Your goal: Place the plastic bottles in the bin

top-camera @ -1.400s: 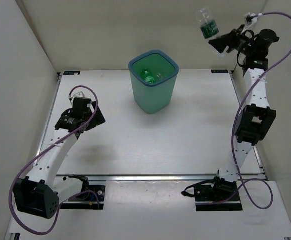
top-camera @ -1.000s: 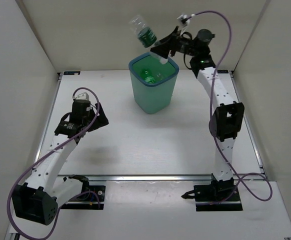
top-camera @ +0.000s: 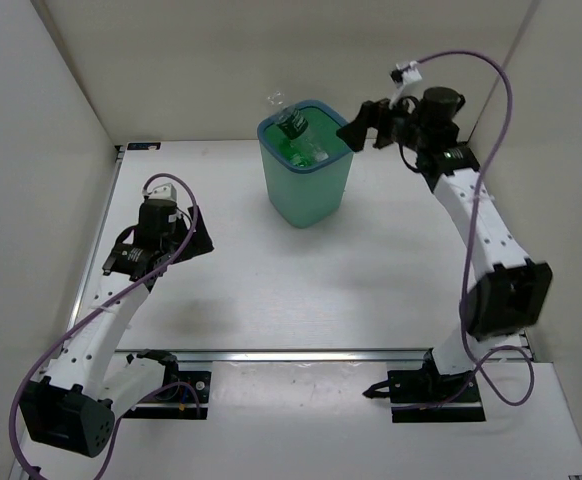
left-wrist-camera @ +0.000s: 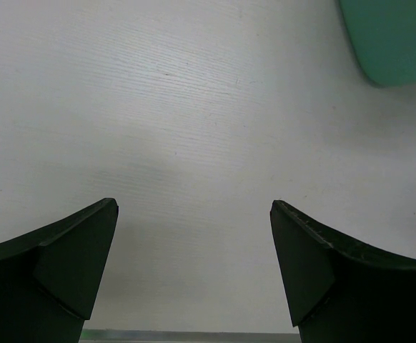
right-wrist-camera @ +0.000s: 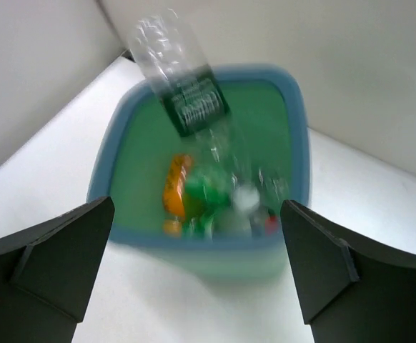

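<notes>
The teal bin (top-camera: 309, 195) stands at the back middle of the table; its rim (right-wrist-camera: 299, 128) fills the right wrist view. A clear bottle with a dark green label (right-wrist-camera: 183, 86) is in mid-air over the bin's mouth, cap end down, free of any gripper; from above this bottle (top-camera: 287, 116) pokes over the far left rim. Inside lie several bottles, among them an orange one (right-wrist-camera: 177, 187) and a green one (right-wrist-camera: 206, 189). My right gripper (top-camera: 359, 127) hangs open just right of the bin, empty. My left gripper (top-camera: 183, 243) is open over bare table, with the bin's corner (left-wrist-camera: 397, 39) ahead of it.
White walls close in the table on the left, back and right. The right arm (top-camera: 481, 225) arches up along the right side. Purple cables loop round both arms.
The right gripper has opened and let go of the green-labelled bottle, which now drops into the bin. The right arm has drawn back to the right. The left arm has barely moved.
</notes>
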You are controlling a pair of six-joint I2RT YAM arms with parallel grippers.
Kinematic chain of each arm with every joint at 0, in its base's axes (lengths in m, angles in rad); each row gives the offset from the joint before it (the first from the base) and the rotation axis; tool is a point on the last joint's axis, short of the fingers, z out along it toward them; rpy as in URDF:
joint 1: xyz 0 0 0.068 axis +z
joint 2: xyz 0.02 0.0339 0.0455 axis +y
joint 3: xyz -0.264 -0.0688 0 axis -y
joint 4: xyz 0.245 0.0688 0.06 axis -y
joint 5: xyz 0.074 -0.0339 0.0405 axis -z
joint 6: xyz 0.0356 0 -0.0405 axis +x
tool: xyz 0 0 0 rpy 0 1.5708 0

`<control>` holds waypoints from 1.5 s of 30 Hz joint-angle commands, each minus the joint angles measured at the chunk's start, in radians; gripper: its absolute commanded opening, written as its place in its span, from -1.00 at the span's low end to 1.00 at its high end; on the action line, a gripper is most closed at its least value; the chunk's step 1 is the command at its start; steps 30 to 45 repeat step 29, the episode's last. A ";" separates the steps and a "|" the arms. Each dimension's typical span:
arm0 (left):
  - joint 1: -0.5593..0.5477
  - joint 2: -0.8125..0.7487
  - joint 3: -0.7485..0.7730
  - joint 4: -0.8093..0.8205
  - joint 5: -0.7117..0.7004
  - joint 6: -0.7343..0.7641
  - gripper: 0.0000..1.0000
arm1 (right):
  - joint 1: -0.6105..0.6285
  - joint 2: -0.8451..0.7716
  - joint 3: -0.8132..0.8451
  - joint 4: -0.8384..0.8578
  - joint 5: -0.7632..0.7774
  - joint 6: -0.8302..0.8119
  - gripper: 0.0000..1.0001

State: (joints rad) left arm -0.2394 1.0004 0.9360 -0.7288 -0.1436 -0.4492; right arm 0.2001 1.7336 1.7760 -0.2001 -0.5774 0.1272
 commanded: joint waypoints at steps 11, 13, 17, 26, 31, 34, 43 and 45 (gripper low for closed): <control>-0.023 0.006 0.009 0.002 0.055 -0.011 0.97 | -0.097 -0.379 -0.276 -0.619 0.660 0.051 1.00; -0.017 0.024 0.015 -0.023 0.013 -0.014 0.98 | -0.186 -0.352 -0.283 -0.712 0.597 0.061 0.98; 0.017 0.076 0.072 -0.099 -0.063 -0.034 0.97 | -0.238 -0.454 -0.455 -0.697 0.629 0.095 0.98; 0.057 0.095 0.172 -0.153 -0.137 -0.037 0.97 | -0.317 -0.618 -0.610 -0.673 0.614 0.106 0.98; 0.057 0.086 0.176 -0.152 -0.151 -0.034 0.98 | -0.315 -0.612 -0.615 -0.674 0.622 0.101 0.98; 0.057 0.086 0.176 -0.152 -0.151 -0.034 0.98 | -0.315 -0.612 -0.615 -0.674 0.622 0.101 0.98; 0.057 0.086 0.176 -0.152 -0.151 -0.034 0.98 | -0.315 -0.612 -0.615 -0.674 0.622 0.101 0.98; 0.057 0.086 0.176 -0.152 -0.151 -0.034 0.98 | -0.315 -0.612 -0.615 -0.674 0.622 0.101 0.98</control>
